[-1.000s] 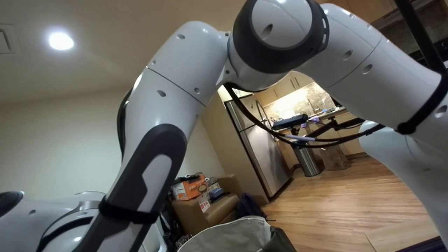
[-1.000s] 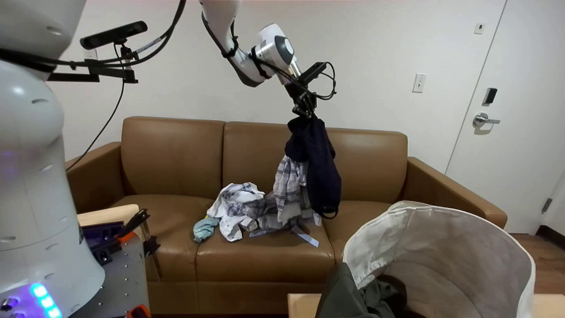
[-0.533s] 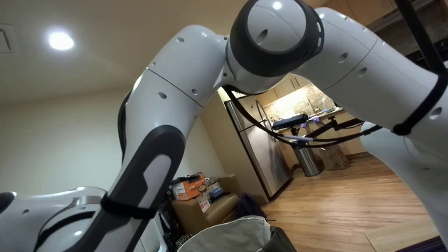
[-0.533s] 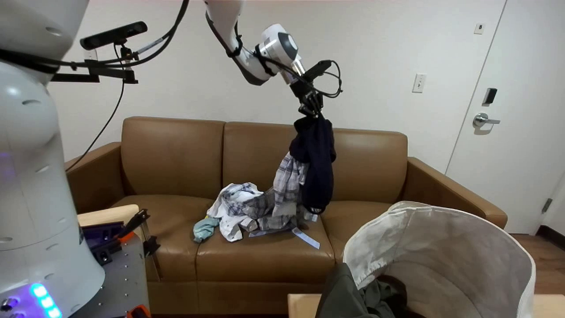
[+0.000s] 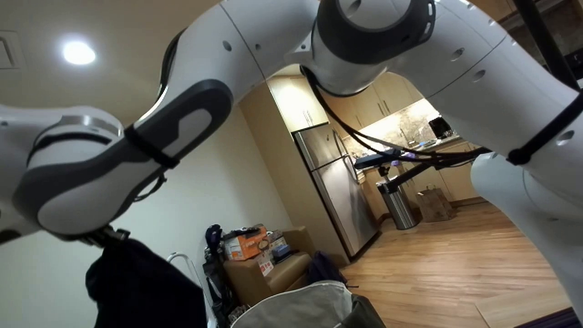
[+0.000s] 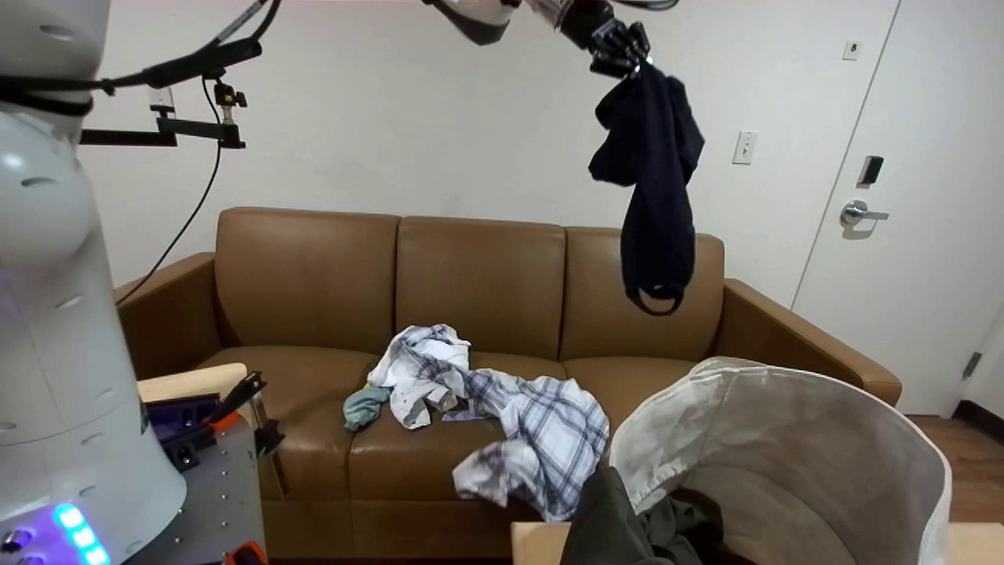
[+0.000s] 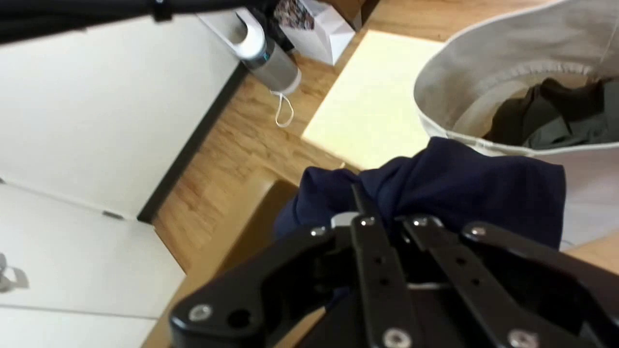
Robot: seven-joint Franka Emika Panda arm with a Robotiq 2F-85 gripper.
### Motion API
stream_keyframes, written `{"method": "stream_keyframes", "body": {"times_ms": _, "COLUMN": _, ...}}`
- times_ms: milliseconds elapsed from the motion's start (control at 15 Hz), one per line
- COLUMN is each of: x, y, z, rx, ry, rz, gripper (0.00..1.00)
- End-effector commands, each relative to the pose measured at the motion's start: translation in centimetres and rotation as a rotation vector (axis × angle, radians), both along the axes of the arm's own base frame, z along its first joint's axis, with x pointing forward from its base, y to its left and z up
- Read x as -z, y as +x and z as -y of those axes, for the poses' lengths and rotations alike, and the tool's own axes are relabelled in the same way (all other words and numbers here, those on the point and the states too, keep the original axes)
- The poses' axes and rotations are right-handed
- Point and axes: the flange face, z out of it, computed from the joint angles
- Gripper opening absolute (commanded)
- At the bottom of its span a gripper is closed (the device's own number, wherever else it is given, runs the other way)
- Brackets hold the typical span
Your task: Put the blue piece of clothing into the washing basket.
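The blue piece of clothing, very dark navy cloth, hangs long and limp in the air in both exterior views [image 6: 657, 188] [image 5: 145, 291]; its bunched top fills the space before the jaws in the wrist view [image 7: 464, 188]. My gripper [image 6: 634, 64] is shut on its top end, high before the wall; the jaws pinch a fold in the wrist view [image 7: 387, 212]. The washing basket, a big round pale grey fabric tub, stands at front right [image 6: 823, 439]. It also shows at the bottom of an exterior view [image 5: 300, 307] and at upper right in the wrist view [image 7: 512, 53]. The garment hangs outside it.
A brown sofa [image 6: 471, 282] stands along the wall. A white plaid shirt [image 6: 557, 428] lies on its seat and hangs over the front edge, beside a teal cloth [image 6: 365, 406]. Dark green cloth [image 6: 674, 526] is in the basket, which stands on a light wooden top [image 6: 541, 541].
My gripper has risen and moved right in an exterior view with the navy garment. The plaid shirt that was lifted beneath it now lies spread on the sofa, over its front edge.
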Motion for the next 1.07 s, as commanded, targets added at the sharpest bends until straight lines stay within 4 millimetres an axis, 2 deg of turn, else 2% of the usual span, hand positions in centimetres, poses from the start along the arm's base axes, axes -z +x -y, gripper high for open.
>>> {"method": "stream_keyframes", "body": {"times_ms": 0, "x": -9.3, "y": -4.0, "z": 3.2, "rx": 0.155, "ry": -0.085, "rz": 0.115, "gripper": 0.05}}
{"method": "stream_keyframes", "body": {"times_ms": 67, "x": -10.3, "y": -4.8, "z": 3.8, "rx": 0.197, "ry": -0.13, "rz": 0.132, "gripper": 0.07}}
{"method": "stream_keyframes", "body": {"times_ms": 133, "x": -8.1, "y": -3.1, "z": 2.7, "rx": 0.129, "ry": -0.086, "rz": 0.083, "gripper": 0.07}}
{"method": "stream_keyframes", "body": {"times_ms": 267, "x": -10.8, "y": -4.8, "z": 3.7, "rx": 0.172, "ry": -0.106, "rz": 0.111, "gripper": 0.07}}
{"method": "stream_keyframes", "body": {"times_ms": 333, "x": -11.1, "y": -4.9, "z": 3.8, "rx": 0.174, "ry": -0.106, "rz": 0.114, "gripper": 0.07}}
{"method": "stream_keyframes", "body": {"times_ms": 400, "x": -10.4, "y": -4.5, "z": 3.8, "rx": 0.175, "ry": -0.12, "rz": 0.108, "gripper": 0.06}}
{"method": "stream_keyframes", "body": {"times_ms": 467, "x": -10.6, "y": -4.1, "z": 4.6, "rx": 0.197, "ry": -0.144, "rz": 0.123, "gripper": 0.05}}
{"method": "stream_keyframes", "body": {"times_ms": 600, "x": -11.8, "y": -4.5, "z": 7.5, "rx": 0.284, "ry": -0.233, "rz": 0.151, "gripper": 0.05}}
{"method": "stream_keyframes", "body": {"times_ms": 800, "x": -13.2, "y": -7.1, "z": 12.5, "rx": 0.45, "ry": -0.294, "rz": 0.145, "gripper": 0.05}}
{"method": "stream_keyframes", "body": {"times_ms": 1000, "x": -12.4, "y": -10.1, "z": 16.1, "rx": 0.645, "ry": -0.279, "rz": 0.103, "gripper": 0.05}}
